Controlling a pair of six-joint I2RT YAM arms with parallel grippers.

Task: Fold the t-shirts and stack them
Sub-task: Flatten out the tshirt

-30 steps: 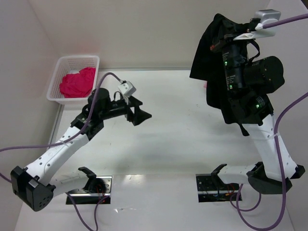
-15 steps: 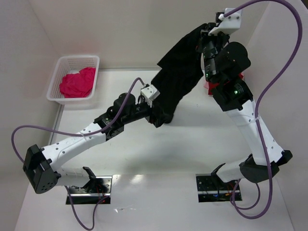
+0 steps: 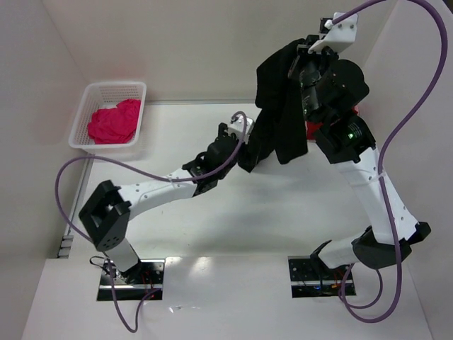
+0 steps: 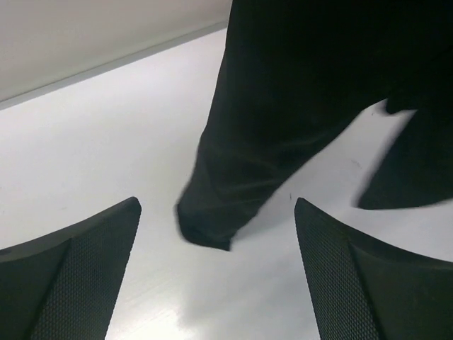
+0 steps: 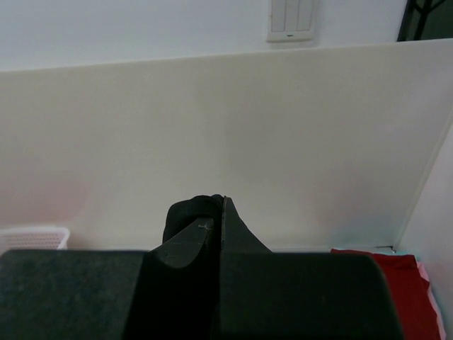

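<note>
- Black t-shirt (image 3: 279, 117) hung down over the counter (image 3: 177, 134), pinched in the tightly closed right hand (image 5: 223, 212).
- Left hand (image 4: 216, 212) had its fingers spread wide, holding nothing, by the shirt's bottom end.
- Pink t-shirt (image 3: 113, 122) lay in the basket (image 3: 117, 86).

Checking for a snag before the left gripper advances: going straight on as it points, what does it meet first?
Probably the hanging end of the black t-shirt, straight ahead of the open left gripper; depth is unclear.

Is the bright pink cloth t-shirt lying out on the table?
No, the bright pink cloth t-shirt sits bunched inside the white plastic mesh basket.
</note>
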